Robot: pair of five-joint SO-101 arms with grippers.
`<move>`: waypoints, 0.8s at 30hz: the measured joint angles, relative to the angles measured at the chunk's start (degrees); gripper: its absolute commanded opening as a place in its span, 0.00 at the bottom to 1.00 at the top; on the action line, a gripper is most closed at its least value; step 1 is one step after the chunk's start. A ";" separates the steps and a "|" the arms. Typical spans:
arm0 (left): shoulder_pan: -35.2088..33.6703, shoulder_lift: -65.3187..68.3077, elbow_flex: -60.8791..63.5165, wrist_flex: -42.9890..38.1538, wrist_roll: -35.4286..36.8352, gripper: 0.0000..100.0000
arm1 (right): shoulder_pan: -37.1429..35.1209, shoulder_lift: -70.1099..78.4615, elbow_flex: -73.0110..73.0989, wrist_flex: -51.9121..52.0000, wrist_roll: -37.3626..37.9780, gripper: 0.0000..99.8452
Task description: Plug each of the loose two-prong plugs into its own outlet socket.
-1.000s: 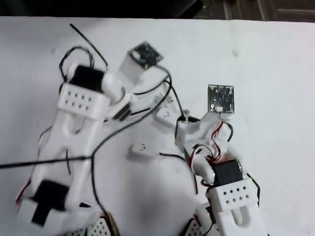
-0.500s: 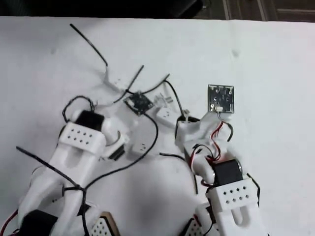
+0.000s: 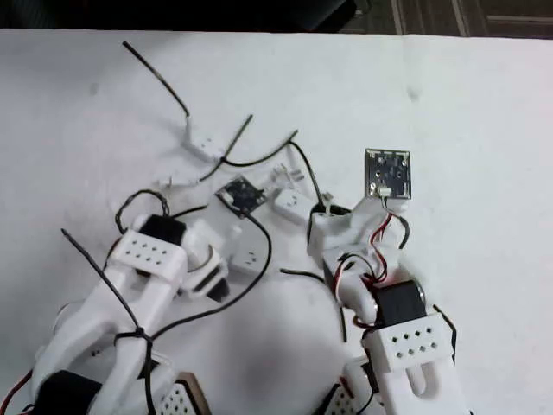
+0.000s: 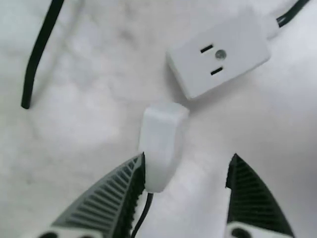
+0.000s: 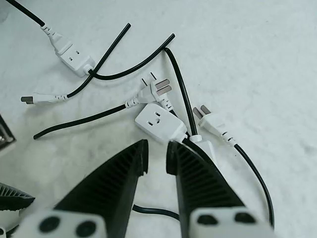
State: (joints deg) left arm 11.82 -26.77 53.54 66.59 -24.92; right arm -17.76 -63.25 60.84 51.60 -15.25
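Mid-table, the left jaws stand wide, a white plug [image 4: 161, 144] touching one finger and a socket [image 4: 223, 52] just beyond. The right jaws, barely parted and empty, hover near another socket [image 5: 158, 121]. Bare table [image 3: 492, 112] lies toward the right edge.

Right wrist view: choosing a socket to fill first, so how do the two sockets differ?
The near socket lies just ahead of the right tool, a plug beside it; the far socket lies well off, with black cords crossing at its end. Both are white and face up, but only the near one is empty.
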 measured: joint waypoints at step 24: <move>-13.63 1.76 1.58 -16.26 -4.92 0.29 | -2.90 0.00 0.00 0.00 0.00 0.07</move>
State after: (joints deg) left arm -1.80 -25.01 55.12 50.33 -29.85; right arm -20.66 -63.25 60.84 51.60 -15.25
